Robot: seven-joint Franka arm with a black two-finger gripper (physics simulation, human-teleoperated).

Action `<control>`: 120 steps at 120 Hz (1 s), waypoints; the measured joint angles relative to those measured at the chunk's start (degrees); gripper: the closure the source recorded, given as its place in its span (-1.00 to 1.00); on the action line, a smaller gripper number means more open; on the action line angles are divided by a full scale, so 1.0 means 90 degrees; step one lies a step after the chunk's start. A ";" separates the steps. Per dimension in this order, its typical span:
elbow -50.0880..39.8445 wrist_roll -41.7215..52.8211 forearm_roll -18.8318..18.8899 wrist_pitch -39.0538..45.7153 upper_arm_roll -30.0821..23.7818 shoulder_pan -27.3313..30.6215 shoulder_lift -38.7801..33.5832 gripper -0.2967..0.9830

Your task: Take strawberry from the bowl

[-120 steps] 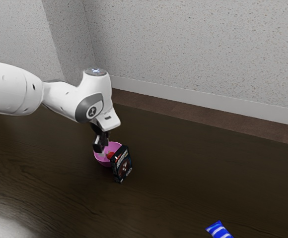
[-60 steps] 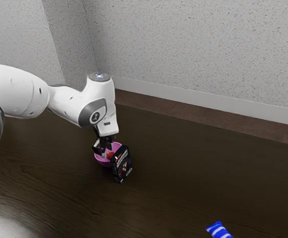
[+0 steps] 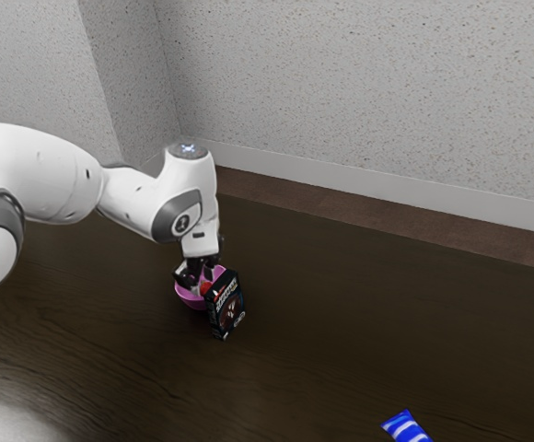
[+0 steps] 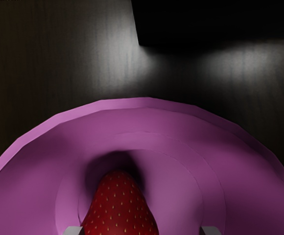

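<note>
My gripper is down at the pink bowl in the exterior view, pointing downward with its fingers spread. The red strawberry shows inside the bowl, partly behind the black box. In the wrist view the strawberry rests in the bowl, and the tips of the gripper stand wide apart at the lower edge. The strawberry lies between them, close to one tip and with a gap to the other. Its lower part is cut off from sight.
A black printed box stands upright right beside the bowl, on the exterior view's right. It also appears as a dark block in the wrist view. A blue and white striped packet lies farther off on the dark table.
My hand has moved toward the exterior view's right and down, from the bowl's side to over it, and has turned. The bowl, strawberry and box have stayed in place.
</note>
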 joint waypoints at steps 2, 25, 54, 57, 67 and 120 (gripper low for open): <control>0.0002 0.0019 -0.0003 0.0006 -0.0003 0.0000 0.0009 0.13; 0.0050 0.0207 -0.0047 0.0050 -0.0001 0.0005 0.0118 0.12; 0.0055 0.0373 -0.0099 0.0111 0.0000 0.0011 0.0182 0.12; 0.0056 0.0386 -0.0101 0.0117 0.0000 0.0013 0.0190 0.12; 0.0056 0.0428 -0.0119 0.0133 0.0000 0.0017 0.0219 0.12; 0.0103 0.0564 -0.0311 0.0241 0.0000 0.0038 0.0339 0.45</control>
